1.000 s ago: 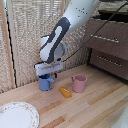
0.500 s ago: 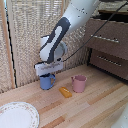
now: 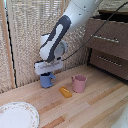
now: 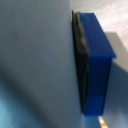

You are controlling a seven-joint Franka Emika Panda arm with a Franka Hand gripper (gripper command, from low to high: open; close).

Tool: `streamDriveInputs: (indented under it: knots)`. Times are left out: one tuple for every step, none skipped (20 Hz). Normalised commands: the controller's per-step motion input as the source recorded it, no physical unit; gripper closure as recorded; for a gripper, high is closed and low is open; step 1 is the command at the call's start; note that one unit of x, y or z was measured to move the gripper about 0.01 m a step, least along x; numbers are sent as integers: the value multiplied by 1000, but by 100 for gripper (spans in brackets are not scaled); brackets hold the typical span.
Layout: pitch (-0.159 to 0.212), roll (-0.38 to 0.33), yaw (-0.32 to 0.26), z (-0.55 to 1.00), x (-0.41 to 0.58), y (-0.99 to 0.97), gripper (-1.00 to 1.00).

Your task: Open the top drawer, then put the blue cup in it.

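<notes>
Hovering low over the blue cup, the gripper sits directly on top of it in the exterior view, its pale housing covering the cup's rim, and the fingertips are closed on the cup's rim and have hold of it. The wrist view is close and blurred: it shows only a pale surface, a dark strip and a blue block pressed against it. The cup stands upright on the wooden table, straight below the gripper at its six o'clock, with its handle turned toward three o'clock. From the cup, a small orange object lies on the table at about four o'clock, near but apart, and the pink mug stands upright farther out at about three o'clock, just beside the orange object. A patterned plate lies at about seven o'clock from the cup, well apart, at the table's near corner. The dresser stands far off at about two o'clock, where the top drawer looks partly open, jutting out past the drawer below it. Compared with half a second and one second ago, the arm and cup have shifted slightly; the mug and plate appear in the same places. Counted: one blue cup, one pink mug, one orange object, one plate, two drawer fronts, each with one silver bar handle.
</notes>
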Motion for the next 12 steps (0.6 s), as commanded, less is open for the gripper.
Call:
streamDriveInputs:
  knots:
    - [-72, 91, -242, 837, -240, 0, 100]
    - [-41, 91, -215, 880, -237, 0, 100]
    - [-21, 75, -203, 940, -229, 0, 100]
    - [-12, 52, -194, 1000, -177, 0, 100]
    - [-12, 39, -201, 1000, -189, 0, 100]
    - [0, 34, -191, 1000, -169, 0, 100]
    - [0, 20, -186, 1000, -131, 0, 100]
    - [0, 5, -175, 1000, -94, 0, 100]
    - [0, 1, -185, 1000, -114, 0, 100]
    - [0, 0, -177, 1000, -80, 0, 100]
    - [0, 0, -172, 1000, -43, 0, 100]
    - [0, 0, -162, 1000, 0, 0, 100]
